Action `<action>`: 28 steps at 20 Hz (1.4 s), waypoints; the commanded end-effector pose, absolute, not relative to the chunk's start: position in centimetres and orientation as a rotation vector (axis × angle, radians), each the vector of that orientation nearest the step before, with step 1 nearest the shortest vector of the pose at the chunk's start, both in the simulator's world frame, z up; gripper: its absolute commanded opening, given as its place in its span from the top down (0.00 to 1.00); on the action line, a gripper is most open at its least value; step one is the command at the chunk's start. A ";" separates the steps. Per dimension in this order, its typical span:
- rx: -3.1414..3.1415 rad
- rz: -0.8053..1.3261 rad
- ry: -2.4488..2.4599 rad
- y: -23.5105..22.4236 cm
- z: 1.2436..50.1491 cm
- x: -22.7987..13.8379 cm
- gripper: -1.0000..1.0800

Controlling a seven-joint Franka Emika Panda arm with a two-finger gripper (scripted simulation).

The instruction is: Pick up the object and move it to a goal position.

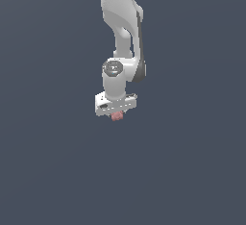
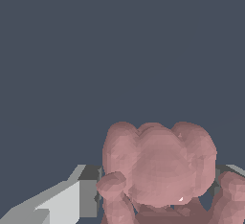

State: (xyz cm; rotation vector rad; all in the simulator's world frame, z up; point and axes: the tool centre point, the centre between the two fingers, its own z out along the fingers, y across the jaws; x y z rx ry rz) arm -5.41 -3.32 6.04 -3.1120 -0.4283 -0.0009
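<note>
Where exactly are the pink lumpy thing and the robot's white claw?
pink lumpy object (image 2: 160,168), wrist view, on its bumpy middle.
gripper (image 1: 116,113), exterior view, under the white hand, just above the pink lump.

Arm (image 1: 120,17): rendered as smooth white plastic with a soft sheen, dark grey at the joints.
Gripper (image 1: 116,115): pale grey, flat-faced, matt.
Berry-like lump (image 2: 158,170): pinkish-red, bumpy, mostly matt, one tiny bright glint.
Background: even, matt slate grey.
</note>
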 end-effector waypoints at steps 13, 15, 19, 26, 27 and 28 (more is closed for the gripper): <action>-3.111 -0.002 -0.427 -14.3 16.0 -2.4 1.00; -3.111 -0.002 -0.427 -15.9 17.5 -1.9 1.00; -3.112 -0.001 -0.427 -18.5 19.8 -1.1 1.00; -3.112 0.000 -0.427 -21.1 22.1 -0.1 1.00; -3.112 0.000 -0.427 -21.3 22.3 0.0 1.00; -3.112 0.000 -0.427 -21.5 22.5 0.0 1.00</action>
